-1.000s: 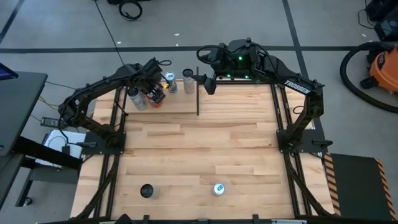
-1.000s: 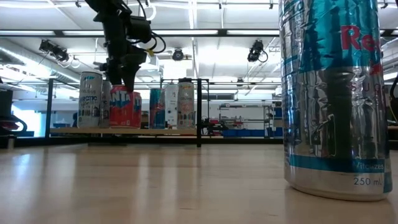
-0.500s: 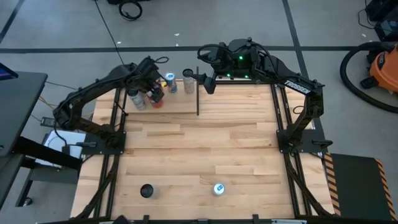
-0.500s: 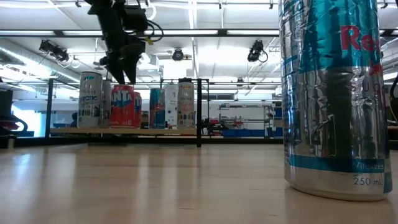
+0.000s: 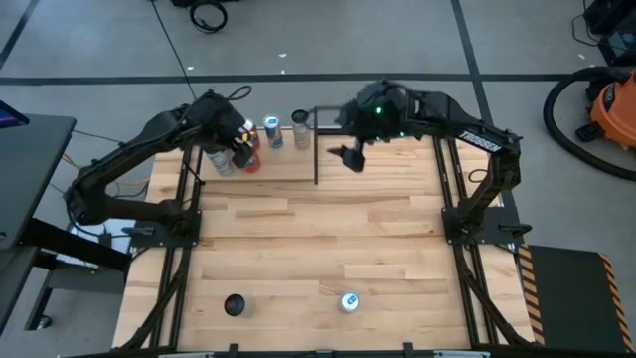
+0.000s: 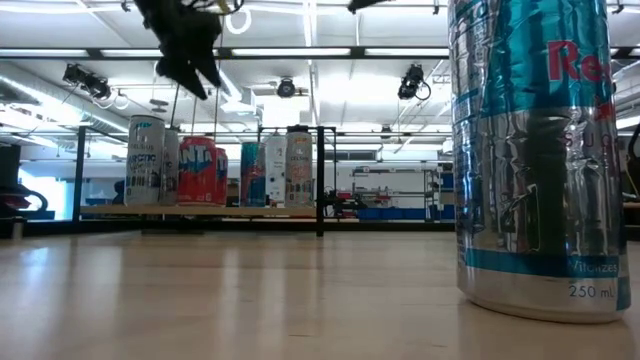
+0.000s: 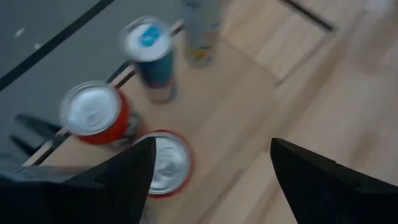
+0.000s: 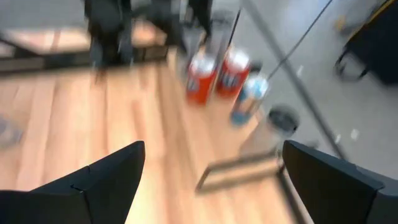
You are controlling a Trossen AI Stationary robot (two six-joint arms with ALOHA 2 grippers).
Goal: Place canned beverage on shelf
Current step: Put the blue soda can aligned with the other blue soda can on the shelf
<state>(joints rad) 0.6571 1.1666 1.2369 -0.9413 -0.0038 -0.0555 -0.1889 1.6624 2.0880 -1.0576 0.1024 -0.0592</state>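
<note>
My desk [image 5: 318,239] is the biggest thing here, a wide top of wood planks. At its far left corner sits the shelf [image 5: 288,167], a small pale board with thin black rods at its edges.

My left arm reaches over the shelf, and my left jaws [image 5: 241,139] hang above the cans with nothing in them. In my left wrist view the two dark fingers [image 7: 121,177] are wide apart. My right arm is over the far middle of the desk. My right jaws [image 5: 350,156] hang in the air just right of the shelf, and they are wide apart and empty too.

Cans stand in a group on the shelf. Two are red cans [image 7: 96,115], one is a blue-topped can [image 7: 151,56], and one is a tall silver can [image 6: 144,160] at the left end.

Two cans wait on the near side of the desk, well apart from the shelf. One is a silver and blue can [image 5: 349,301]. The other is a dark can [image 5: 235,304] to its left.

I think one can is set down and I am between trips. Next I need to go to a near can, close my jaws on it, and carry it to a bare spot on the shelf without bumping the others.
</note>
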